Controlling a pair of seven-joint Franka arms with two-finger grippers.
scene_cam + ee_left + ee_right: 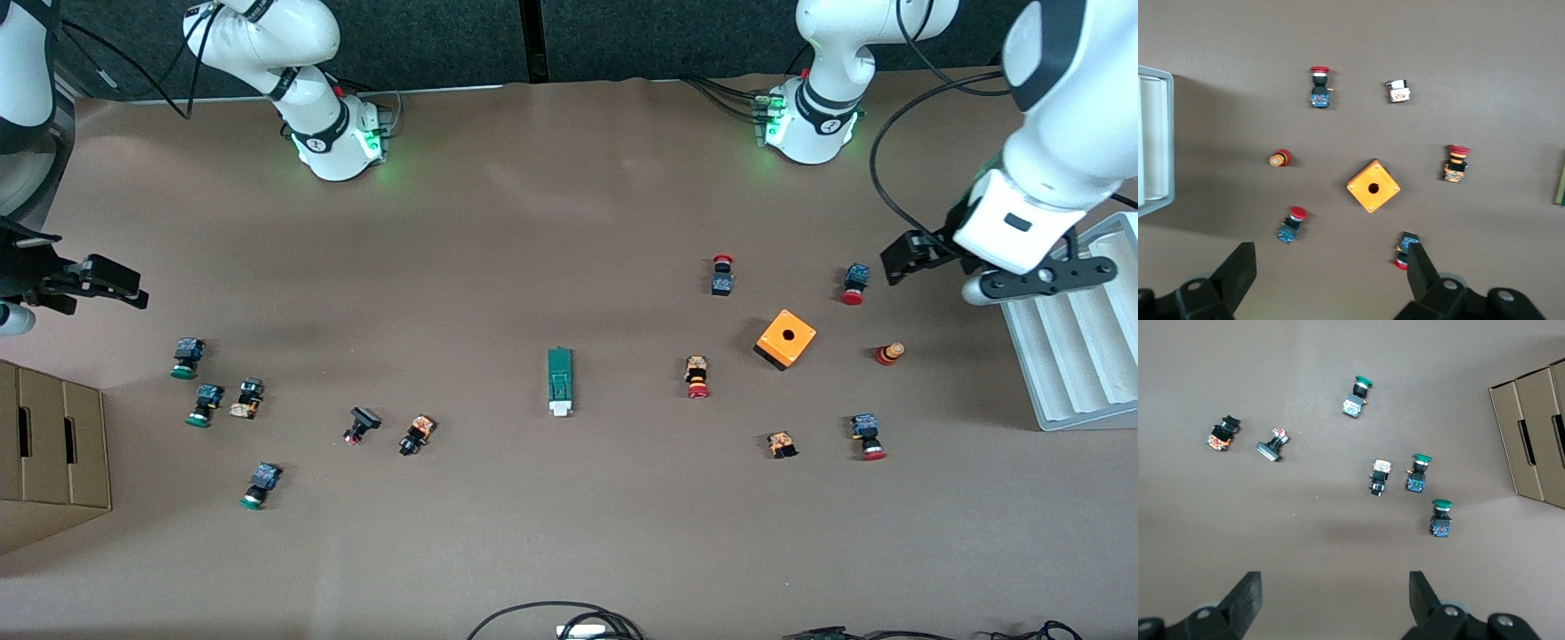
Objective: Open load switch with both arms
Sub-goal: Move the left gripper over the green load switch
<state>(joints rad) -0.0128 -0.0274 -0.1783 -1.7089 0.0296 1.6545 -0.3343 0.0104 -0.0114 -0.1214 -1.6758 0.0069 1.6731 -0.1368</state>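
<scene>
Nearest the front camera, black cables point(556, 615) at the worktop point(569, 533) edge; farther up, load switch point(559, 380) lying flat at mid-worktop, white tab end toward the camera, untouched, well apart from both arms. Left gripper point(925, 258) raised over the left arm's end of the worktop, beside the grey tray point(1080, 356), fingers point(1238, 270) spread wide on nothing. Right gripper point(89, 280) raised over the right arm's end, above the green-capped buttons point(187, 357) and near the cardboard box point(53, 444), fingers point(1248, 593) likewise apart and empty. Judged stage: outset, approach not yet begun; next move calls for the left gripper to descend toward the red-capped buttons beside the orange cube, the right to stay put. Left wrist view alone shows the orange cube point(1373, 186) among red-capped buttons point(1320, 87), with only a sliver of the switch at its margin; right wrist view shows green-capped buttons and box, no switch.
</scene>
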